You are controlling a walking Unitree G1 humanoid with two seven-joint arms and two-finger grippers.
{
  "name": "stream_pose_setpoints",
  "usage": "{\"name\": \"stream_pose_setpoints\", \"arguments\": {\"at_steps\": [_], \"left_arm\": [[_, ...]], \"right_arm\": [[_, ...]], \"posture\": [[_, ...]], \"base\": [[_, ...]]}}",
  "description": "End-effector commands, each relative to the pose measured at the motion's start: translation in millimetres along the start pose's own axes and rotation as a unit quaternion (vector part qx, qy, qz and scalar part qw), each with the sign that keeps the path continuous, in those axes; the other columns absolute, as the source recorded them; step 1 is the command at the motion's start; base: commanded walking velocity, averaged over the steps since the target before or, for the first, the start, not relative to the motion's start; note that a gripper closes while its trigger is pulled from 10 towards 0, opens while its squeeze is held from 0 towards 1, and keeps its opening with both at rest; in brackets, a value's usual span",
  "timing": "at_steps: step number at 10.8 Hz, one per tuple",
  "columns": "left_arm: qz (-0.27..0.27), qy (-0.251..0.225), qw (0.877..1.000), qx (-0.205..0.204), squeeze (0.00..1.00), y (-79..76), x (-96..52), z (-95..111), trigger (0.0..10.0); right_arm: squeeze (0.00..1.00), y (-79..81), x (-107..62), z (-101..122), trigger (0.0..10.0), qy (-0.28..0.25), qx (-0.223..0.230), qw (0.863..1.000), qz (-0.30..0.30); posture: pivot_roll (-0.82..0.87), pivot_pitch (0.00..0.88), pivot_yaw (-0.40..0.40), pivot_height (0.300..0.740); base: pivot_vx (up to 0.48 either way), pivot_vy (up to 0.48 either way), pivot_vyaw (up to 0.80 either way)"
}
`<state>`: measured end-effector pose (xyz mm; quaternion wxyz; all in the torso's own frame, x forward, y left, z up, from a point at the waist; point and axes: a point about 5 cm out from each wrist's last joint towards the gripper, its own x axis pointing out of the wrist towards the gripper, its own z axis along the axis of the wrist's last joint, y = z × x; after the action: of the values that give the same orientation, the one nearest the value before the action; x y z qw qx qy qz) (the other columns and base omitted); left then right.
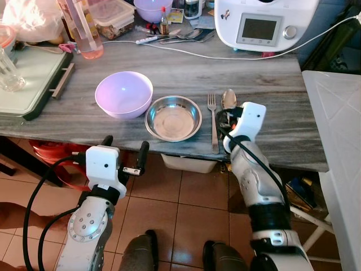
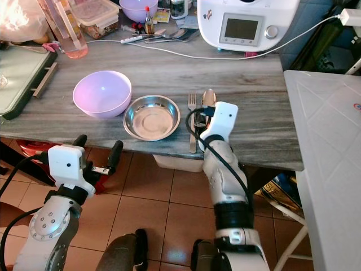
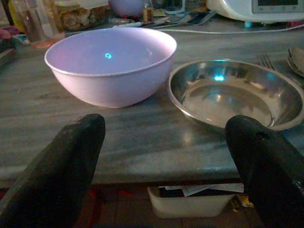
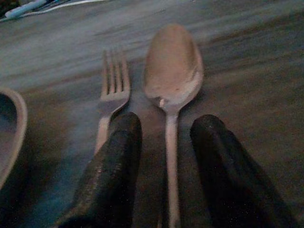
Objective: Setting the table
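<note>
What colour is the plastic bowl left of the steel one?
Pale lilac-pink bowl, plain, no pattern. Clearest in the left eye view.

On the table (image 1: 271, 84), left to right: bowl (image 1: 123, 94), dish (image 1: 173, 117), fork (image 1: 213, 121), spoon (image 1: 228, 99).

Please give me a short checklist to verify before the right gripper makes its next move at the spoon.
1. Spoon handle lies between the right gripper fingers: ok.
2. Fingers closed on the handle: not ok, a gap shows on each side.
3. Fork stays outside the fingers: ok.
4. Steel bowl away from the right gripper: ok.
5. Left gripper open, off the table edge: ok.
</note>
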<state>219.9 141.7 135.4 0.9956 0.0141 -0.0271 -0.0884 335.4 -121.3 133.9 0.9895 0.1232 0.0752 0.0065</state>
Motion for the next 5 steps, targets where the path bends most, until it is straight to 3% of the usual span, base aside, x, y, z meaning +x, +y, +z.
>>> {"name": "stream_pose_setpoints", "arguments": {"at_steps": [1,3,5], "left_arm": [[-0.002,-0.009,1.0,0.002,0.0,0.4,0.5,5,10.0],[0.041,0.006,0.999,0.018,0.0,4.0,1.5,1,10.0],[0.032,0.01,0.999,0.011,0.0,0.8,-1.0,-3,10.0]], "right_arm": [[1.0,-0.6,-2.6,4,10.0,-0.012,-0.007,1.0,-0.003],[1.0,-4.0,-8.9,17,10.0,-0.058,-0.027,0.998,0.001],[1.0,-10.6,-17.5,26,10.0,-0.107,-0.079,0.991,-0.013]], "posture": [[0.12,0.189,0.042,0.74],[0.11,0.194,0.037,0.74],[0.11,0.168,0.034,0.74]], "base": [[0.0,0.0,0.0],[0.0,0.0,0.0],[0.0,0.0,0.0]]}}
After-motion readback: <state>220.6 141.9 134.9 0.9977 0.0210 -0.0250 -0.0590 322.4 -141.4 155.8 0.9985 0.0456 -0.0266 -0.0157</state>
